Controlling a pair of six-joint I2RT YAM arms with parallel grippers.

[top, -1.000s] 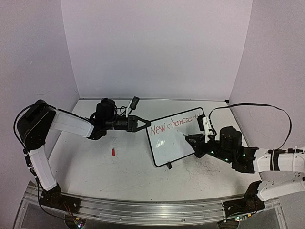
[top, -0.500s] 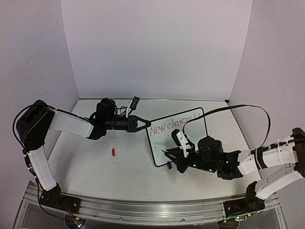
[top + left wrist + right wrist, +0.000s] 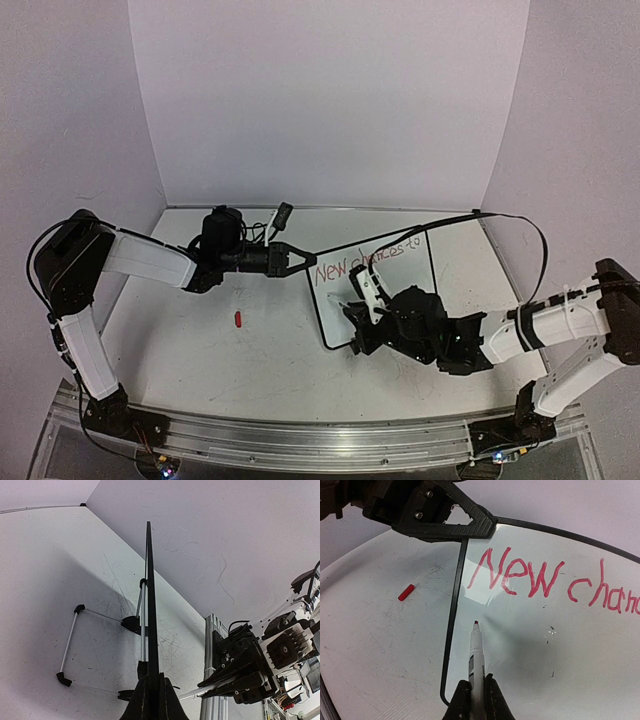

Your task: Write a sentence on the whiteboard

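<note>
Left claw [image 3: 303, 260] pinches whiteboard [image 3: 555, 645] edge; right claw [image 3: 476, 687] holds marker [image 3: 476, 650]

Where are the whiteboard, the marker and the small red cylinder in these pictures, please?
whiteboard [image 3: 560, 645], right wrist view, bare white face under the writing.
marker [image 3: 476, 652], right wrist view, middle of its barrel.
small red cylinder [image 3: 406, 592], right wrist view, its middle.
</note>
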